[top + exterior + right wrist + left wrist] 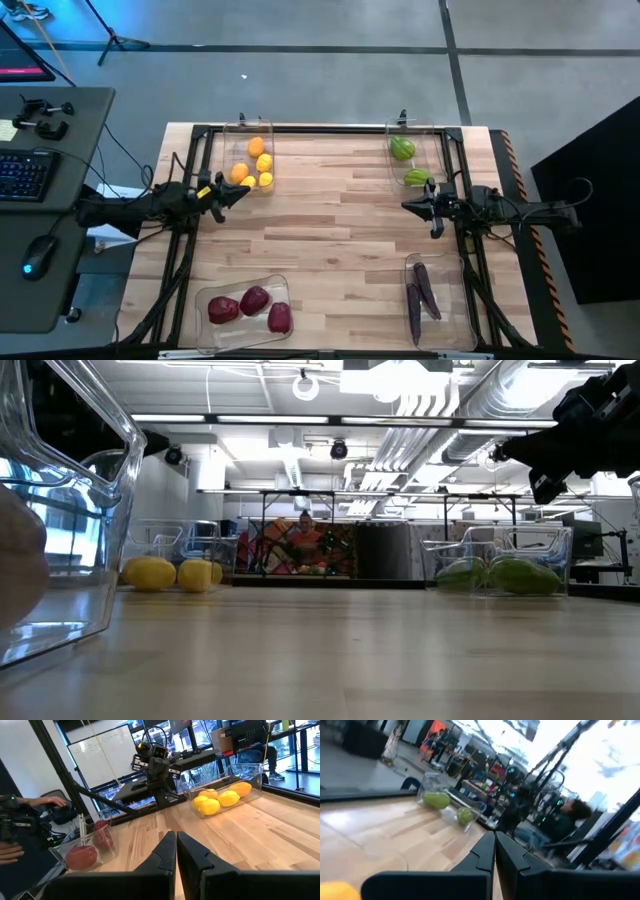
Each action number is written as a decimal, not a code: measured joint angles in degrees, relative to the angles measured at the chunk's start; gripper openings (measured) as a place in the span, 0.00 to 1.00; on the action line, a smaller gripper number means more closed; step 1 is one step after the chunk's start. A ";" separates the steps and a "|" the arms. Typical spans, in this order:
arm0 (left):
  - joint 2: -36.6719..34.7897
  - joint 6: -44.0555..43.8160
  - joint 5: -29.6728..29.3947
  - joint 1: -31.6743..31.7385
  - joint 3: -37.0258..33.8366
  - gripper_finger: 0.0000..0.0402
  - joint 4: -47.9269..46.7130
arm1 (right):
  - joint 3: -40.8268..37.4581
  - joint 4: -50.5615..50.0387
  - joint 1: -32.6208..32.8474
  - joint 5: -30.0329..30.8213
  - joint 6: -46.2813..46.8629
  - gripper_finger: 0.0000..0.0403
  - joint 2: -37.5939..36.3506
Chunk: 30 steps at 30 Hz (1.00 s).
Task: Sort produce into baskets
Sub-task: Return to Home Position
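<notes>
Four clear baskets stand at the table's corners. The far-left basket (250, 158) holds orange and yellow round pieces (218, 800). The far-right basket (412, 160) holds green pieces (436, 800). Dark red lumps (250, 308) lie in the near-left basket (245, 312), and long dark purple pieces (420, 292) in the near-right basket (440, 300). My left gripper (243, 190) hovers shut at the table's left edge, pointing level toward the right. My right gripper (408, 206) hovers shut at the right edge, pointing level toward the left. Neither holds anything.
A black frame (330, 128) runs along the table's far edge and down both sides. The bare wooden table (330, 230) stretches between the two grippers. A desk with a keyboard (25, 175) and mouse stands left of the table. A person's hands show beyond the table's near side.
</notes>
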 joint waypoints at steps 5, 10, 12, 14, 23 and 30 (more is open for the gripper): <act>0.03 15.60 4.67 -0.84 -0.06 0.00 -1.11 | 0.00 0.01 0.00 0.07 0.00 0.01 0.26; 0.03 27.71 9.13 -1.25 -0.06 0.00 -1.91 | 0.00 0.01 0.00 0.07 0.00 0.01 0.26; 0.03 27.12 9.23 -1.25 -0.06 0.00 -1.91 | 0.00 0.00 0.00 0.07 0.01 0.01 0.26; 0.03 24.18 9.16 -1.25 -0.06 0.00 -1.90 | -0.02 0.00 0.00 0.07 0.00 0.01 0.26; 0.58 18.38 9.06 -1.09 -0.06 0.00 -1.84 | -0.02 0.00 0.00 0.04 0.00 0.01 0.26; 0.55 18.38 9.05 -1.11 -0.06 0.00 -1.80 | -0.02 0.00 -0.01 0.04 0.00 0.01 0.26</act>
